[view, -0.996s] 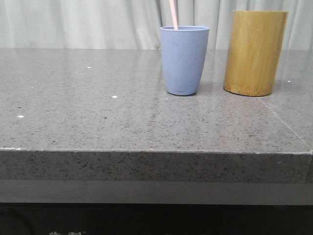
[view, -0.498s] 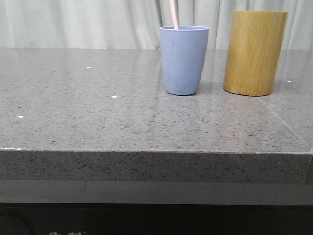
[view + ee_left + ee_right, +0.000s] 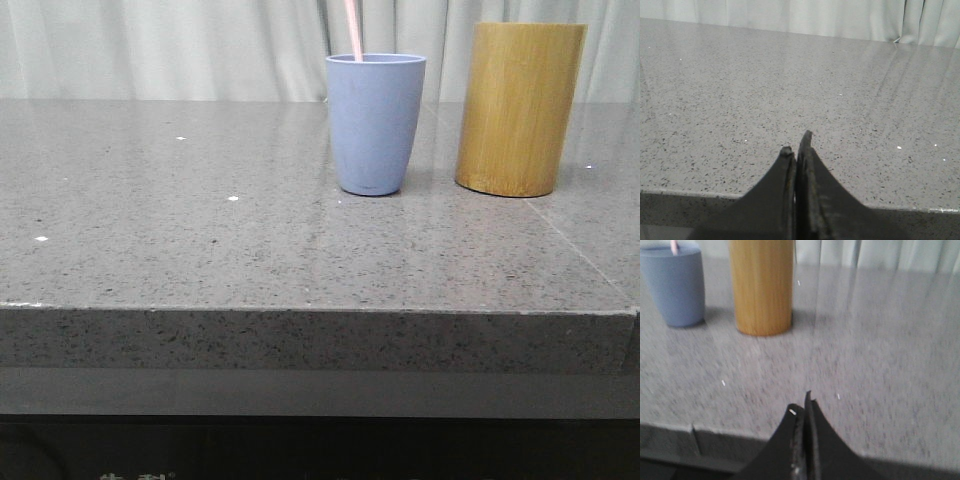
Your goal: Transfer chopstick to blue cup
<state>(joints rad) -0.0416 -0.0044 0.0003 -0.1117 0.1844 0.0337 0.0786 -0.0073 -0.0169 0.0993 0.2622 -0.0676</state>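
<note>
The pale pink chopstick (image 3: 354,30) stands inside the blue cup (image 3: 375,125), its upper end rising out of the cup's rim past the top of the front view. In the right wrist view the blue cup (image 3: 674,287) shows far off with the chopstick (image 3: 674,246) poking from it. My right gripper (image 3: 804,402) is shut and holds nothing, low near the table's front edge, well away from the cup. My left gripper (image 3: 796,145) is shut too, with nothing in it, over bare table near the front edge.
A taller yellow-brown bamboo cylinder (image 3: 520,108) stands just right of the cup, also seen as the bamboo cylinder (image 3: 761,287). The grey speckled table (image 3: 200,230) has a front edge close to both grippers. White curtains hang behind.
The cup, chopstick and cylinder stand where they did; the front view has only shifted by a pixel or two.
</note>
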